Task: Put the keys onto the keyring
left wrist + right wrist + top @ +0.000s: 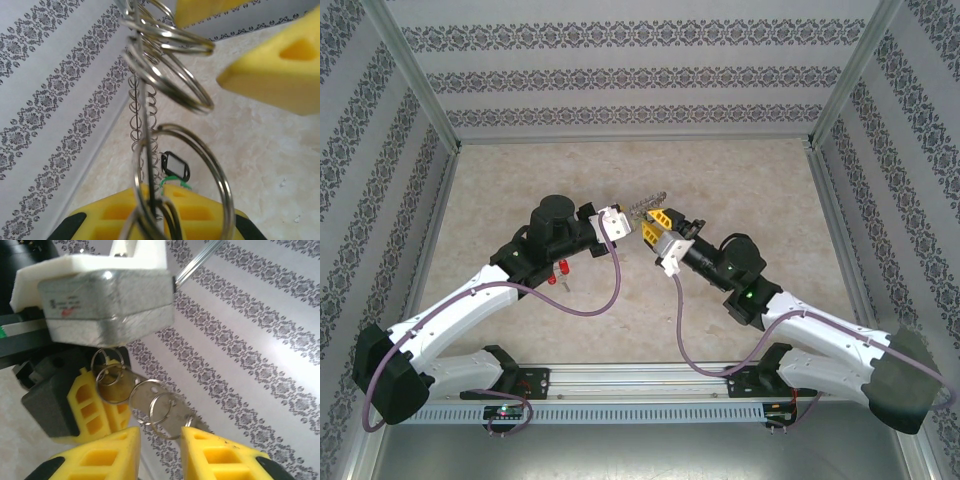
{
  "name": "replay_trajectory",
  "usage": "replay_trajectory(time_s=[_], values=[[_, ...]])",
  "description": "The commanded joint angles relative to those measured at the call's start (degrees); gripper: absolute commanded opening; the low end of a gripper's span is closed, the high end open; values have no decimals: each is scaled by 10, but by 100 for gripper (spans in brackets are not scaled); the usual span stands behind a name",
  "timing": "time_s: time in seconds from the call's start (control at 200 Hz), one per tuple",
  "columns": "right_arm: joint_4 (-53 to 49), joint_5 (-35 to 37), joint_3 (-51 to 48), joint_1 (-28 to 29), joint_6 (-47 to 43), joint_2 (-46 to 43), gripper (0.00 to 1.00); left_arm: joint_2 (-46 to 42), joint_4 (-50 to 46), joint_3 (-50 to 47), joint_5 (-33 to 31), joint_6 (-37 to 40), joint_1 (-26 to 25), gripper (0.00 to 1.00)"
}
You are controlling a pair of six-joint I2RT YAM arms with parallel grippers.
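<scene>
Two tools flank the keyring (pixel 642 209) above the table (pixel 720 180): left tool (pixel 152 200) pinches one end, right tool (pixel 161 437) spread at a ring partway along. Keys (pixel 558 272) lie on the table, near-left of the keyring.

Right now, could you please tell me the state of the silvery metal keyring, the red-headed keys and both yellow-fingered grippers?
Silvery metal keyring: held up between the two grippers, red keys not on it.
Red-headed keys: lying loose on the table, apart from the keyring.
Left gripper: shut on the keyring.
Right gripper: jaws apart either side of a ring partway along; grip unclear.
</scene>
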Motion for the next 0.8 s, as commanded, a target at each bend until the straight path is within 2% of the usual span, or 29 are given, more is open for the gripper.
replay_trajectory(time_s=[0.0,0.39,0.794], values=[[23,5,23,6,-21,1,28,-14,20,20,11,-19,4,0],[16,-2,36,8,-53,27,32,-16,6,27,12,-28,4,0],[19,22,40,18,-60,28,29,-16,6,23,13,-28,4,0]])
